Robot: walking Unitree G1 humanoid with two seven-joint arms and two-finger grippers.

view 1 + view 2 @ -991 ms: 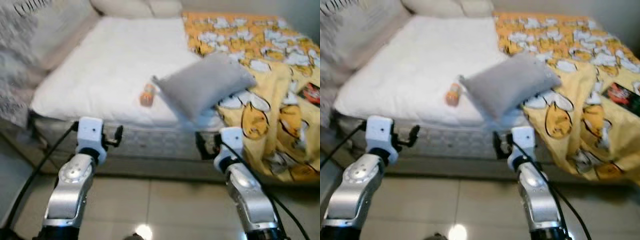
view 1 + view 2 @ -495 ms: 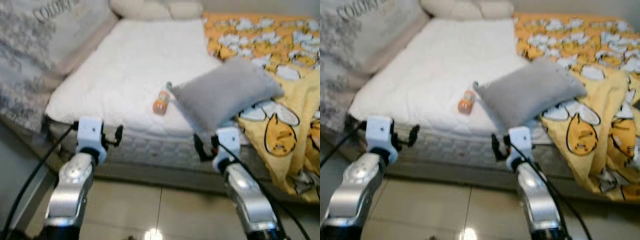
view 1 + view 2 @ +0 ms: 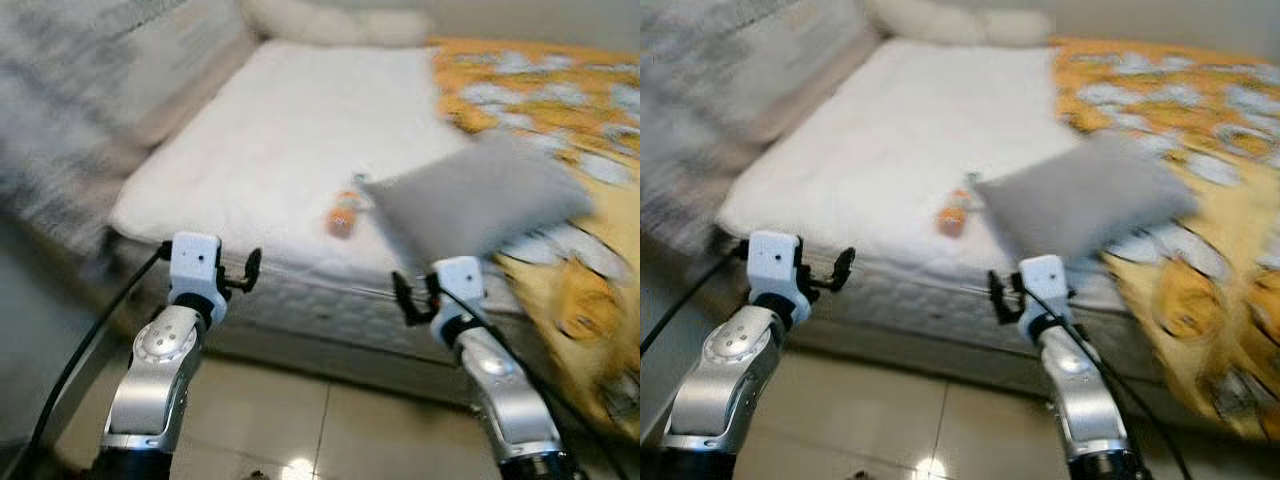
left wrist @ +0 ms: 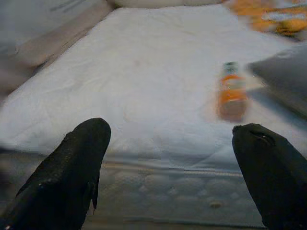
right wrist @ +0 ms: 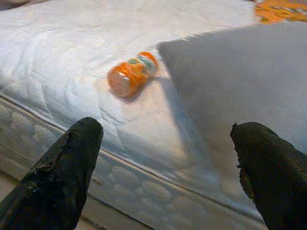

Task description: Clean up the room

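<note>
Target the orange bottle [image 3: 343, 215] lying mid-frame on the white mattress [image 3: 280, 140], touching the grey pillow [image 3: 478, 195]. Both the left gripper [image 4: 168, 158] and right gripper [image 5: 163, 158] have fingers spread, empty, at the bed's near edge. Halt first; close across the bottle's width so it cannot roll.

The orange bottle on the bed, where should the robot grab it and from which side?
Probably across the bottle's middle, coming over the mattress edge from the foot. It lies on its side, close beside the grey pillow, so its other flank is freer. The right gripper is open.
</note>
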